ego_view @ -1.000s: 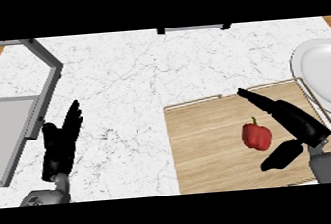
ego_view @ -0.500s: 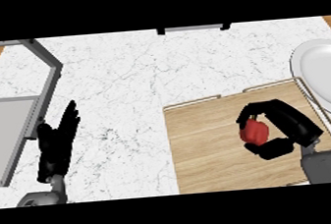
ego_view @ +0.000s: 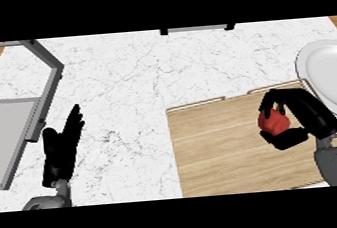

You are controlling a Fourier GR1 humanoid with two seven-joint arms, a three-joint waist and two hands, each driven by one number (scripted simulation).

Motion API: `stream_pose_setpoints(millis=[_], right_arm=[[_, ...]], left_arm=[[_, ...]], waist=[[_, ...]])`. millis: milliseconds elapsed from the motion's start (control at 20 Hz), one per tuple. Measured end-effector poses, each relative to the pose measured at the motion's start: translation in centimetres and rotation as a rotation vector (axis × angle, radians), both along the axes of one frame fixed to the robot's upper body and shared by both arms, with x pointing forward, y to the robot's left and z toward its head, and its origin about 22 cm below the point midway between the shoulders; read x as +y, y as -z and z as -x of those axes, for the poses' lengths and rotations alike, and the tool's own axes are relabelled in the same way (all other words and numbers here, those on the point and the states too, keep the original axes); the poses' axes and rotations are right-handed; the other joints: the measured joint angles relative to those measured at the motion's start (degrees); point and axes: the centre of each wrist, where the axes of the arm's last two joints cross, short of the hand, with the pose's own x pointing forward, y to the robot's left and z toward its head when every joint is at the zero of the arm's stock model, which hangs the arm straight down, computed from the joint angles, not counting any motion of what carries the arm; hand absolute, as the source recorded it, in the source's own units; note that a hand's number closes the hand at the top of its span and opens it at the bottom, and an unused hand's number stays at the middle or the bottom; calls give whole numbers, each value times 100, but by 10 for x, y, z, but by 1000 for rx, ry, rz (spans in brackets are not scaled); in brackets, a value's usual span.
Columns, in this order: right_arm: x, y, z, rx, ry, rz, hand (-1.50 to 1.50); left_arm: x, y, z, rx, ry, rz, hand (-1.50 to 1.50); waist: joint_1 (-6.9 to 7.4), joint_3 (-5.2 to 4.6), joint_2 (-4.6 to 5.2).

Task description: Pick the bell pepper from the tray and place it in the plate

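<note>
The right hand (ego_view: pixel 305 118) curls its fingers and thumb around the red bell pepper (ego_view: pixel 273 122), which sits inside the grasp over the right part of the wooden tray (ego_view: pixel 219 152). The white plate (ego_view: pixel 331 75) lies just beyond the tray's right edge. The left hand (ego_view: pixel 59 149) hovers open above the marble bench (ego_view: pixel 160 66).

A single head view looks steeply down on the counter (ego_view: pixel 160 71) from fairly near; the plate (ego_view: pixel 330 73) at upper right is apparently cropped by the frame's edge.
</note>
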Motion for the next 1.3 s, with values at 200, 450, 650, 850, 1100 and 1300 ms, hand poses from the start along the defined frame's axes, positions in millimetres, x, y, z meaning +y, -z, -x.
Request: stream_pose_setpoints(millis=[200,450,650,850,1100,1300], right_arm=[[-16,-11,-21,7,142,141,150],[-30,-40,-34,-72,228,199,150],[-41,-71,-34,-215,335,159,150],[-50,-95,-34,-317,458,143,150],[-82,-119,-36,-328,583,114,150],[-109,-115,-45,-309,650,111,150]], left_arm=[[1,-2,2,-3,8,0,0],[0,-1,1,-5,-2,-6,0],[-2,0,-1,1,-4,-6,0],[-3,-6,-3,5,-4,0,0],[6,-5,-4,-1,-8,-2,0],[5,-1,0,-4,0,-6,0]], waist=[[56,1,9],[19,0,1],[-20,1,-9],[-12,-1,-10],[-1,-2,-5],[28,0,4]])
